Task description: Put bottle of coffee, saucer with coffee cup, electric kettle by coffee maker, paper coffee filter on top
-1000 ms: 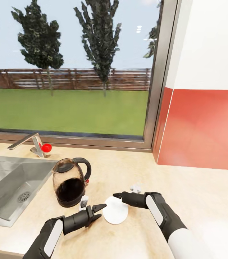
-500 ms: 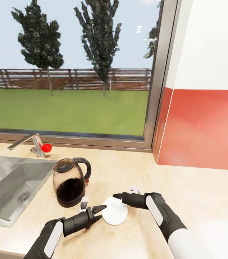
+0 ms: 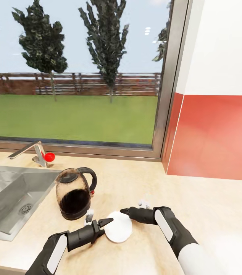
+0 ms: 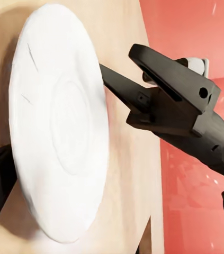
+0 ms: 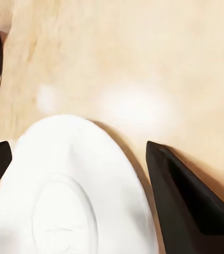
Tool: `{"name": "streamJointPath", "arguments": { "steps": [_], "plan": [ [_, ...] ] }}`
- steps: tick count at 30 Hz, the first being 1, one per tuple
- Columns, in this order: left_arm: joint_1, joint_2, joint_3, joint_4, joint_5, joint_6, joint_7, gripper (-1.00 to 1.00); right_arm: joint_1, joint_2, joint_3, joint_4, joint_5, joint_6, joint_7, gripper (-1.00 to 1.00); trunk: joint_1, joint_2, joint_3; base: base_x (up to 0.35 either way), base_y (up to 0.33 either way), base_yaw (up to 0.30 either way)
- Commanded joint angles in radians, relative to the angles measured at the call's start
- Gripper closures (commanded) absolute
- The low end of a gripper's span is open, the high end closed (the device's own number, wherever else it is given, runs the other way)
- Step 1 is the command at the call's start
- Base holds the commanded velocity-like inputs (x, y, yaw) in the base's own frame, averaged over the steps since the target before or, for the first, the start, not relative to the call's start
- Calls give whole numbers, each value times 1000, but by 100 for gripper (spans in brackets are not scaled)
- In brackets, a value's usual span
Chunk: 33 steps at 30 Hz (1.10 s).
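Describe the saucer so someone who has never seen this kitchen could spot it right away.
Start at the inset steel sink in the light wood-grain countertop; beside it stands a rounded clear-glass kettle with a black handle. Just to the right of the kettle, a little nearer the front, lies the small plain white round saucer, flat and empty, the one white disc between the two black grippers.
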<state>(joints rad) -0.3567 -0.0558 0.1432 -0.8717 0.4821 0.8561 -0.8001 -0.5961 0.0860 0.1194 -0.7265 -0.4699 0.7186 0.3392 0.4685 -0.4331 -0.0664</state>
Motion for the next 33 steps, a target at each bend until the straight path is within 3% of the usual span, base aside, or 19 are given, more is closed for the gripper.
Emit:
{"name": "streamJointPath", "arguments": {
  "steps": [1,13,33],
  "plan": [
    [-1,-2,3,0,-15,1,-1,-100,-1,0,0,0,7,4,1,-100,1,-2,-2,0,0,0],
    [-1,-2,4,0,-14,1,34,-100,-1,0,0,-1,7,4,1,-100,1,-2,-2,0,0,0],
    [-1,-3,3,1,-11,3,35,-100,-1,0,0,-1,7,4,1,-100,1,-2,-2,0,0,0]
  ]
}}
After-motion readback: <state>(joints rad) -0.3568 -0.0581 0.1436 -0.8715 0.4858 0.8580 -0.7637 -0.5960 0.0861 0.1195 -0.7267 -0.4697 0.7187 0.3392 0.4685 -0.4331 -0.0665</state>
